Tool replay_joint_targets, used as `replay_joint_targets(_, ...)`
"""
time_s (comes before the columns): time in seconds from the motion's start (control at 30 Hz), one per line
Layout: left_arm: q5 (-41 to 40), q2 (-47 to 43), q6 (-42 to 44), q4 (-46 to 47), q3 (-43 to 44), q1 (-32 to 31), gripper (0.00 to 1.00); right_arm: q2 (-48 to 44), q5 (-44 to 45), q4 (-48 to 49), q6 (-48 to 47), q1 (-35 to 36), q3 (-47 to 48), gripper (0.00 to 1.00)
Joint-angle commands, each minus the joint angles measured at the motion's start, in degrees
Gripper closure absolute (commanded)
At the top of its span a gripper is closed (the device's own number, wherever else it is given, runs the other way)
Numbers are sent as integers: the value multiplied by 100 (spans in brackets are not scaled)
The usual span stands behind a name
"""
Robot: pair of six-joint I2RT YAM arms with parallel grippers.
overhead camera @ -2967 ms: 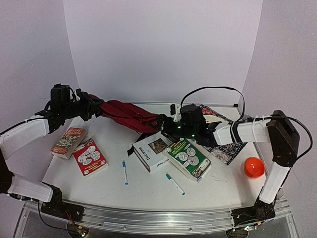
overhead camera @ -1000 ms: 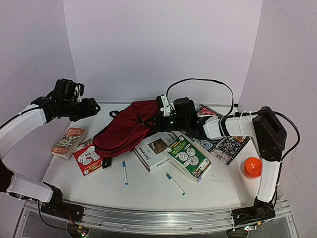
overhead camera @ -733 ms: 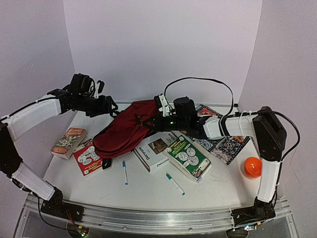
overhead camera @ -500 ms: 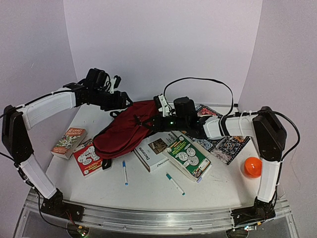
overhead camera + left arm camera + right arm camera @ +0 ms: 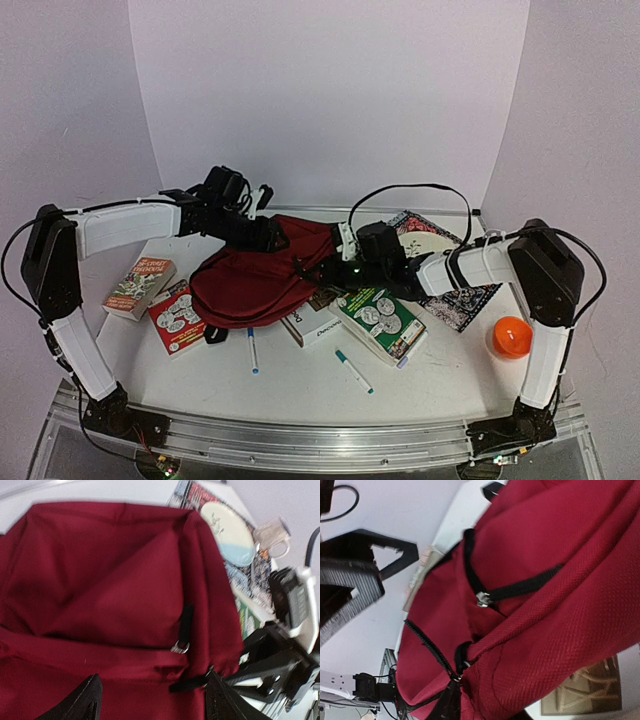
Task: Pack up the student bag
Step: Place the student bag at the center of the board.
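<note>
The student bag (image 5: 255, 280), dark red with black straps and zippers, lies slumped in the middle of the table. My left gripper (image 5: 270, 236) hovers over its back upper part. In the left wrist view that gripper (image 5: 156, 702) is open, its two fingers far apart above red fabric (image 5: 110, 580) and a black strap with a metal ring. My right gripper (image 5: 322, 272) sits at the bag's right edge. In the right wrist view red fabric (image 5: 560, 605) bulges between its barely visible fingertips (image 5: 447, 705), next to a black zipper (image 5: 427, 642). I cannot make out whether it grips.
Two books (image 5: 138, 285) (image 5: 182, 318) lie left of the bag. A white book (image 5: 318, 325) is partly under it, with a green one (image 5: 382, 315) beside it. Two pens (image 5: 252, 348) (image 5: 353, 370) lie in front. An orange bowl (image 5: 510, 337), patterned cloth (image 5: 455, 300), plate (image 5: 227, 535) and glass mug (image 5: 272, 530) are at the right.
My left arm has swung right from the table's left side to above the bag. The bag has spread right, over the white book. The right gripper has shifted slightly down and right.
</note>
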Motion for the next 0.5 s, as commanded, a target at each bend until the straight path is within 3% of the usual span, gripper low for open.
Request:
replay_joint_targets(0.0, 147, -370, -153, 536, -532, -64, 28, -291, 396, 90, 646, 22, -98, 59)
replay_joint_targets(0.17, 189, -486, -247, 846, -977, -218, 29, -295, 767, -383, 869, -18, -22, 34)
replay_joint_targets(0.47, 97, -718, -349, 1141, -1544, -343, 30, -110, 1568, -1178, 1053, -249, 377, 17)
